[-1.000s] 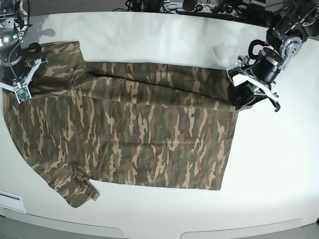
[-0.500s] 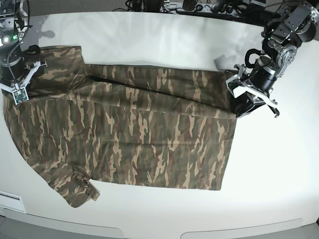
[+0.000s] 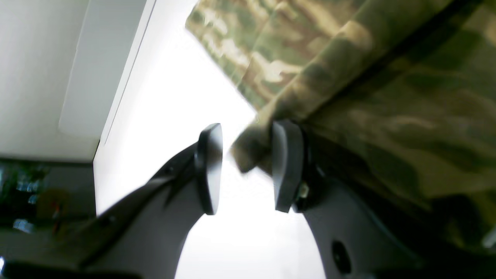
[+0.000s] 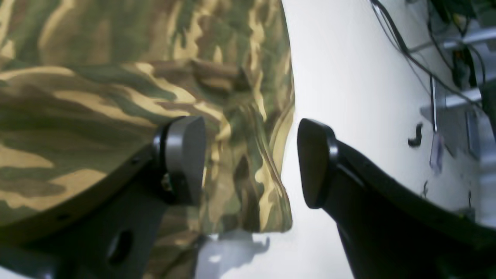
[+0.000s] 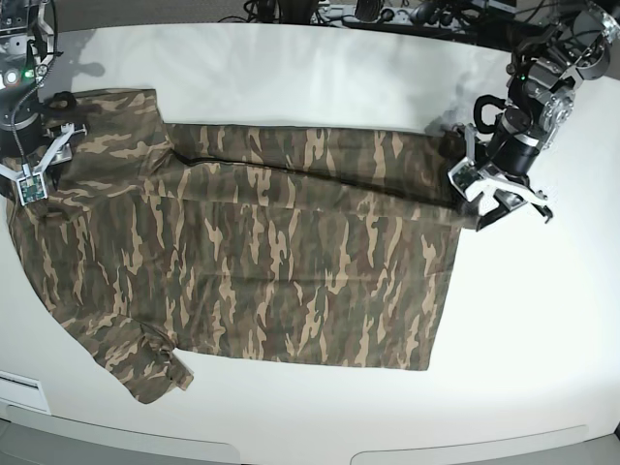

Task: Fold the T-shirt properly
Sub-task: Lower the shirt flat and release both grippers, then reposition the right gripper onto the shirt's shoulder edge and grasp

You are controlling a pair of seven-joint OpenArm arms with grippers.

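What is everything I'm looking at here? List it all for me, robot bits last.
T-shirt: one, camouflage in olive, brown and tan, spread across the table with its far long edge folded over.
Table: one, white, under everything.
Cables and equipment: several, dark, along the table's far edge.
Left gripper: one, black, jaws apart at the shirt's edge, a bit of cloth between them.
Right gripper: one, black, jaws wide apart, over the shirt's edge.

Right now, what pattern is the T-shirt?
T-shirt: olive, brown and tan camouflage; clearest in the base view.
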